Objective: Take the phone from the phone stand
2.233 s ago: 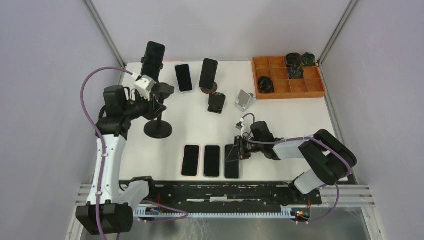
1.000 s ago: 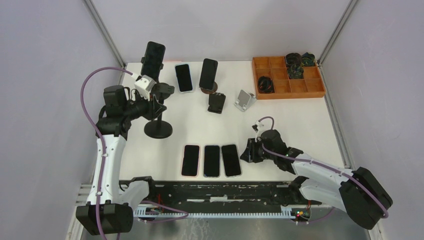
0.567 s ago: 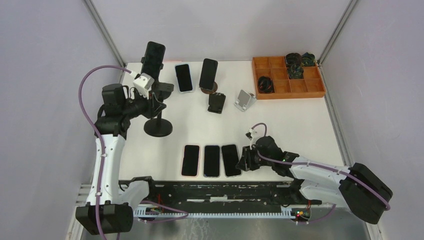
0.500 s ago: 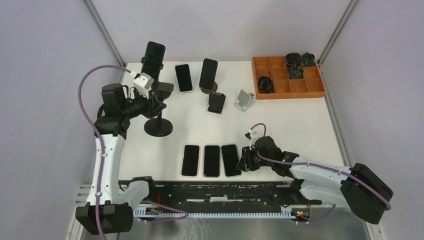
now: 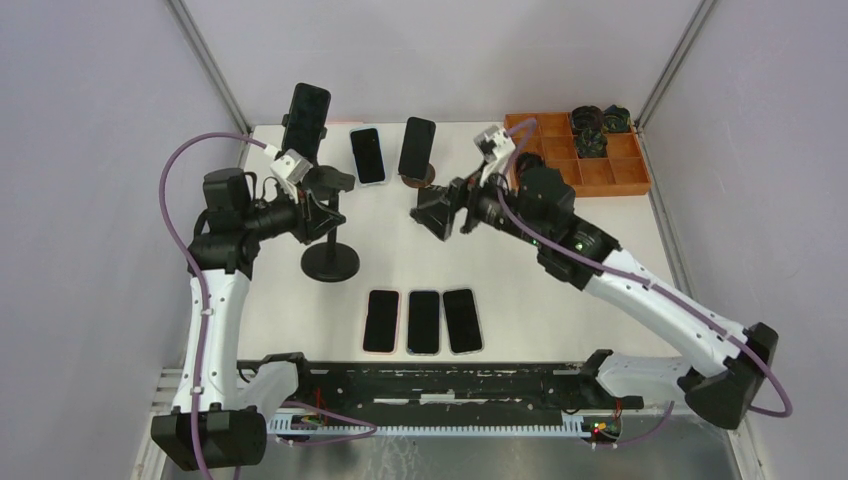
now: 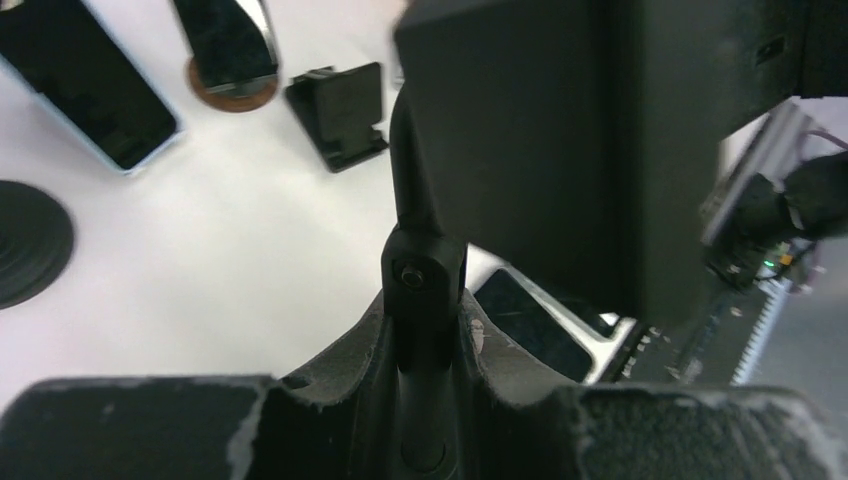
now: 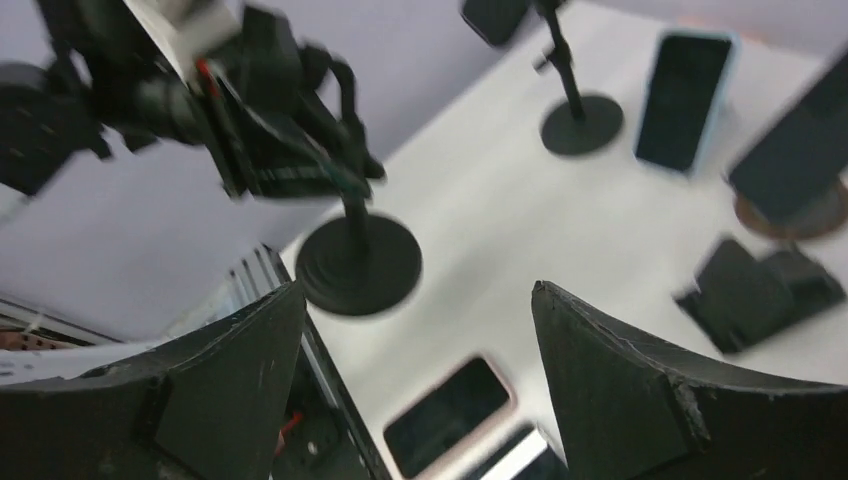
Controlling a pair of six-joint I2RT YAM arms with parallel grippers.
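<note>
My left gripper (image 5: 318, 215) (image 6: 425, 330) is shut on the thin pole of a black phone stand (image 5: 330, 262), whose clamp head (image 6: 560, 130) looms dark above the fingers. A second tall stand at the back left carries a black phone (image 5: 305, 120) (image 7: 497, 15). Another phone (image 5: 417, 147) (image 6: 225, 45) leans on a round brown stand. My right gripper (image 5: 437, 212) (image 7: 420, 380) hangs open and empty above the table's middle, over a small black stand (image 7: 760, 290). Three phones (image 5: 423, 321) lie in a row near the front edge.
A phone in a light-blue case (image 5: 368, 155) (image 6: 85, 85) stands propped up at the back. An orange divided tray (image 5: 600, 172) with dark coiled items stands at the back right, partly behind my right arm. Purple walls close in both sides.
My right arm has risen from the row of phones and swung to the back middle, its jaws now wide. My left arm has shifted the held stand slightly rightward and nearer.
</note>
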